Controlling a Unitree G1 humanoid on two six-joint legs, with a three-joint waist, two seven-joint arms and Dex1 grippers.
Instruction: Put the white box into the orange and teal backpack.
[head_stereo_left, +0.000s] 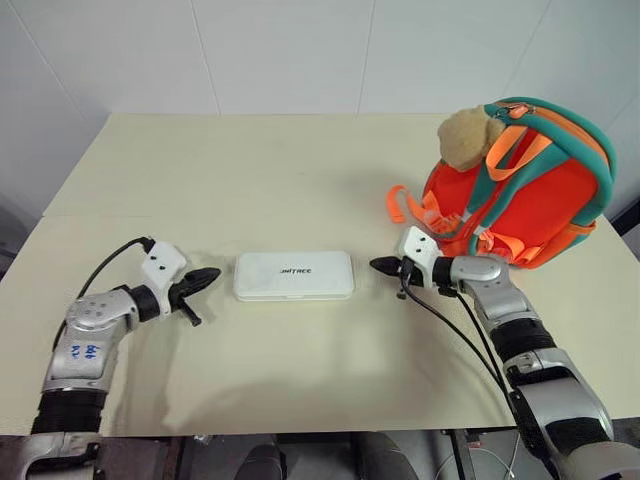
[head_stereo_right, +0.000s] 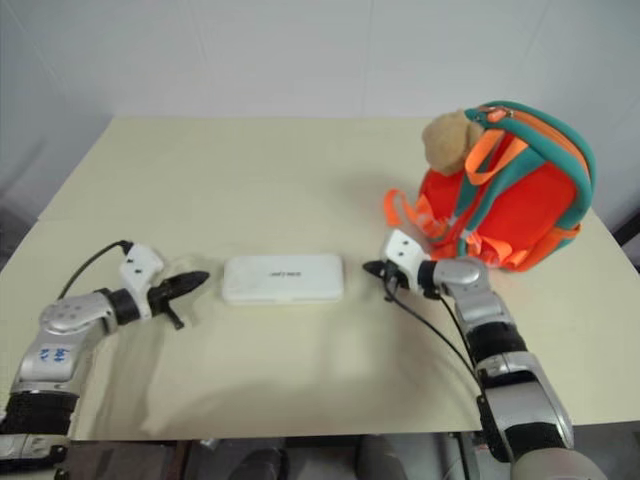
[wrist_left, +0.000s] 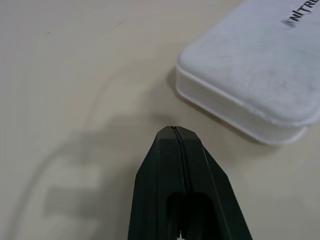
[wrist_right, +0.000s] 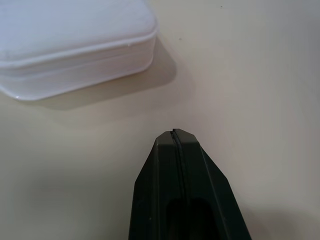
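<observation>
The left gripper (head_stereo_left: 208, 277) hangs low over the cream table (head_stereo_left: 300, 390), its two black fingers (wrist_left: 182, 165) pressed together to a single point with nothing between them. Straight ahead of that point, just beside it but not touching, lies the near short end of the white box (head_stereo_left: 293, 275). In the left wrist view a rounded corner of the box (wrist_left: 255, 75) sits a little past the closed tip and off to one side, with bare tabletop between them.

The right gripper (head_stereo_left: 381, 266) faces it from the other side, its jaws likewise pressed together and empty. The far short end of the box lies just in front of its tip, with a narrow strip of table in between; in the right wrist view the box's corner (wrist_right: 75, 45) lies beyond the closed fingers (wrist_right: 180, 170) and to one side.

The box lies flat between the two closed tips, its long side running from one gripper to the other, dark lettering facing up.

Farther back, behind the right gripper and near its wrist, the orange and teal backpack (head_stereo_left: 530, 200) stands upright on the table. A tan plush toy (head_stereo_left: 470, 135) sits at its top, and orange straps (head_stereo_left: 410, 210) trail from it onto the tabletop near the gripper.
</observation>
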